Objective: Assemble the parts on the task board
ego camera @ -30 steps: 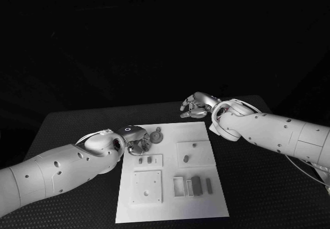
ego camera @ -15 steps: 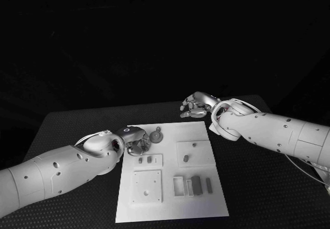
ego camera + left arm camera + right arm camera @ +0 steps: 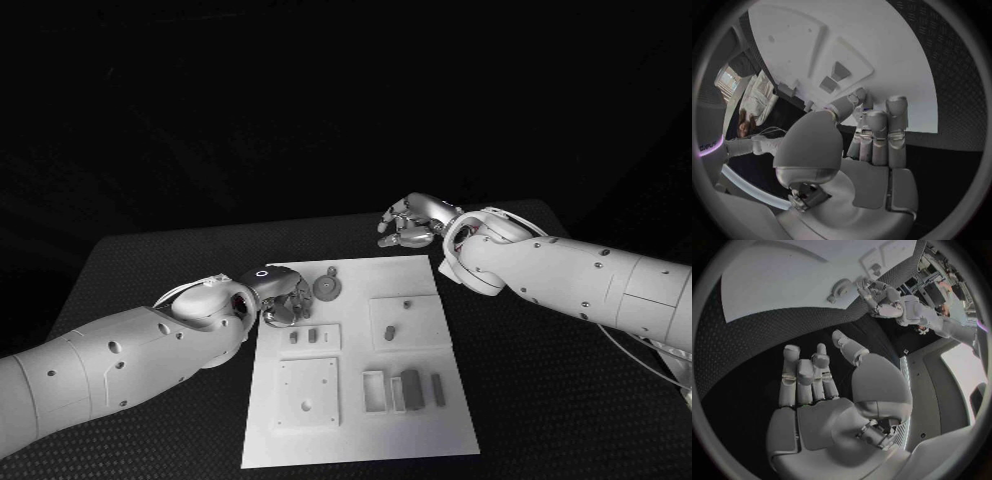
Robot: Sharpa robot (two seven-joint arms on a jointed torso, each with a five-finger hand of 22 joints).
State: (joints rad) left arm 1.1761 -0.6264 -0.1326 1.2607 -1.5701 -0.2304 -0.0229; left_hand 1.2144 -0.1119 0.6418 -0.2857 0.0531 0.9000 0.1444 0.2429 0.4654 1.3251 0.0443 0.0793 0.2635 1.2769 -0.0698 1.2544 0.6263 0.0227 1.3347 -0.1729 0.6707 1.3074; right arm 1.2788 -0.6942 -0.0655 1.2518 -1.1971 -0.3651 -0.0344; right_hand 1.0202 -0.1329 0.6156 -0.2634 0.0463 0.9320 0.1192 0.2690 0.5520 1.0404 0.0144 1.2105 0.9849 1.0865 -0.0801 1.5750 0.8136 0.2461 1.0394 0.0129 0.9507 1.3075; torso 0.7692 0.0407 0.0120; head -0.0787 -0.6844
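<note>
Task board: the white task board (image 3: pixel 361 400) lies flat in the lower centre of the head view, long side running away from the robot.
Recesses: a square plate (image 3: pixel 309 392) sits lower left on the board; a small block with two grey pegs (image 3: pixel 310 337) lies above it; a second square plate (image 3: pixel 400 322) with two grey parts sits at centre right.
Trays: two empty white trays sit at lower right, with grey blocks beside them.
Round part: a grey disc-shaped part (image 3: pixel 329 288) lies at the board's upper left, just beside the left hand.
Left hand: the left hand (image 3: pixel 284 297) is over the board's upper left corner, fingers curled inward; whether it grips anything cannot be told.
Right hand: the right hand (image 3: pixel 411 222) hangs beyond the board's far edge, over the table, fingers loosely bent and apart, holding nothing.
Surface: a black textured table (image 3: pixel 144 270).
Room: dark beyond the table.
</note>
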